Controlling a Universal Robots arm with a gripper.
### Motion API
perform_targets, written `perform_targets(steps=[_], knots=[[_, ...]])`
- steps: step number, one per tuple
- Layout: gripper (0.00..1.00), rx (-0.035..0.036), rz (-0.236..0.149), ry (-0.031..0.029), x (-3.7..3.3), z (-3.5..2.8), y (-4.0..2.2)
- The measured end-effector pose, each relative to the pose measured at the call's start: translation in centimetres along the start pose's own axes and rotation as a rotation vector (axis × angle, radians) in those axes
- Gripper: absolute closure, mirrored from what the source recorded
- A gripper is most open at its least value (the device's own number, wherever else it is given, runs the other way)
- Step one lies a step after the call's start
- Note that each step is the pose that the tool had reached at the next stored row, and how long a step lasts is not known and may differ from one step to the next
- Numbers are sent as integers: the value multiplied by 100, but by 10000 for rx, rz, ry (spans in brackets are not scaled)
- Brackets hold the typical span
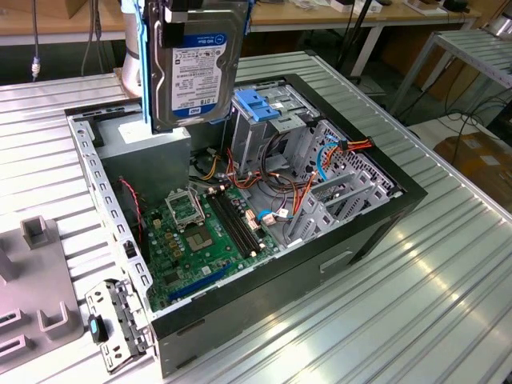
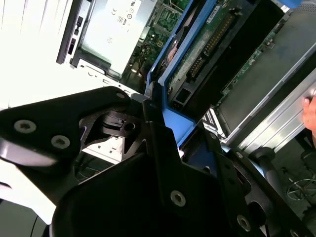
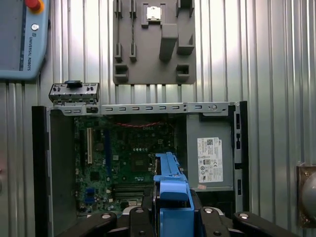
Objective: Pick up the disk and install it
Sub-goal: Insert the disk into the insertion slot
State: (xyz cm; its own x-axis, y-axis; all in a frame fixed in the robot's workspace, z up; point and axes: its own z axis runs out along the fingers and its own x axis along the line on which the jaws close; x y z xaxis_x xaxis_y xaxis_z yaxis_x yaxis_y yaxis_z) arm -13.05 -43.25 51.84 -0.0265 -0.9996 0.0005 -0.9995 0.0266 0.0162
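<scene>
**Drive held aloft over the open tower**

On the exterior view's left, you have a grey fixture plate [image 1: 32, 288] lying on the ribbed metal table [image 1: 416, 272]. A small perforated metal bracket [image 1: 112, 324] sits just beside the near corner of the computer case [image 1: 240, 300]. The case lies on its side with the lid off.

At its left end sits the grey power supply [image 1: 148, 148]. Above that end hangs the disk [image 1: 196, 72], upright, its white-and-blue label facing the exterior camera. Its thin blue carrier frame [image 1: 145, 72] runs down the left edge.

Your gripper [image 3: 171, 207] is clenched on the disk's upper part. In both wrist views the black fingers [image 2: 158, 148] press in from either side of the blue frame, and the drive hangs clear of the case. The second wrist view looks along the drive's underside, where a green circuit board [image 2: 207, 44] shows.

Moving right in the exterior view, the green motherboard [image 1: 200, 232] covers the case floor. Just right of the held disk and lower down stands the grey drive cage [image 1: 268, 136] with its blue handle [image 1: 258, 106]. Orange and red cables [image 1: 320, 172] trail past it toward the case's right end, and bare table stretches beyond.

The first wrist view looks straight down on the case. There a grey-blue teach pendant [image 3: 19, 39] lies on the table outside it, near the fixture plate.
</scene>
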Motion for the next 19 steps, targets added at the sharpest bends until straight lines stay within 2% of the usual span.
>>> perform_targets(steps=[12, 13, 19], knots=[[63, 0, 0, 10, 154, 1, -4], [63, 1, 1, 29, 188, 1, -5], [63, 1, 1, 60, 242, 2, -6]])
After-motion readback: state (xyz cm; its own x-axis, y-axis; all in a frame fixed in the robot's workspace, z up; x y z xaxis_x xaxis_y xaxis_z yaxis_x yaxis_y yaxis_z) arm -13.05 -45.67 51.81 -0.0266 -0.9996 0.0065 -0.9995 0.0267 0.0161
